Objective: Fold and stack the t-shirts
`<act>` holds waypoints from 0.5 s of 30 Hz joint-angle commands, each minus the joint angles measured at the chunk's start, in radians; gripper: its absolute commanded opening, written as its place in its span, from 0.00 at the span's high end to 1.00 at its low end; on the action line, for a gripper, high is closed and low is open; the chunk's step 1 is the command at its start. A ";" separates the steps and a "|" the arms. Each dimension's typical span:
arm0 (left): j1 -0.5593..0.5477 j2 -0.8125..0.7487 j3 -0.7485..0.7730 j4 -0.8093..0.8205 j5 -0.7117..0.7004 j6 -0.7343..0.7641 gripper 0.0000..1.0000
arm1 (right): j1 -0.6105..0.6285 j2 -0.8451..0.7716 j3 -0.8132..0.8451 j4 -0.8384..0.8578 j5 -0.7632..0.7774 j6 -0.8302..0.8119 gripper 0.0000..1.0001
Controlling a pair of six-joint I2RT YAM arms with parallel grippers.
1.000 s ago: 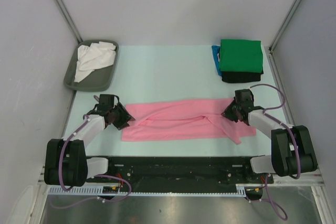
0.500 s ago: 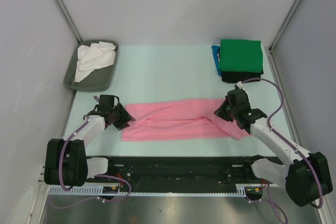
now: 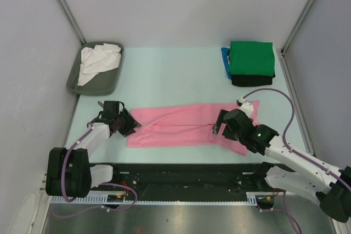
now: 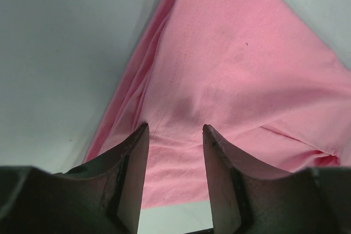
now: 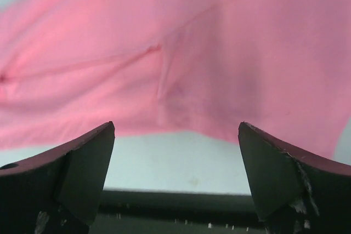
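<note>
Moved right claw (image 3: 215, 129) inward from the counter's (image 3: 175, 75) right edge, now spread wide over long pink soft cloth t-shirt (image 3: 175, 130) near the front edge. Left wrist: left claw (image 4: 175, 130) half-spread, pressing cloth. Right wrist: gaping, empty. Mid-fold; probably needs regrasping an end, folding across.

Pink t-shirt (image 3: 175, 127) lies flat, folded lengthwise into a long band running left to right along the near edge of the tabletop (image 3: 175, 75). Over in the far right corner, green t-shirt (image 3: 251, 57) sits neatly folded atop black t-shirt (image 3: 249, 81), blue t-shirt (image 3: 225, 61) peeking out at the stack's left. White t-shirt (image 3: 97, 60) lies crumpled in the grey tray (image 3: 101, 84), far left corner.
</note>
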 commanded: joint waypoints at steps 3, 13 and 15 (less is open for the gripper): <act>-0.007 -0.029 0.002 -0.003 0.013 0.016 0.51 | -0.239 -0.048 0.026 0.045 0.252 -0.093 0.00; -0.007 -0.034 0.030 -0.023 0.029 0.034 0.51 | -0.777 0.273 0.009 0.262 -0.027 -0.190 0.00; -0.007 -0.031 0.033 -0.023 0.036 0.037 0.51 | -0.798 0.329 0.009 0.297 -0.059 -0.196 0.00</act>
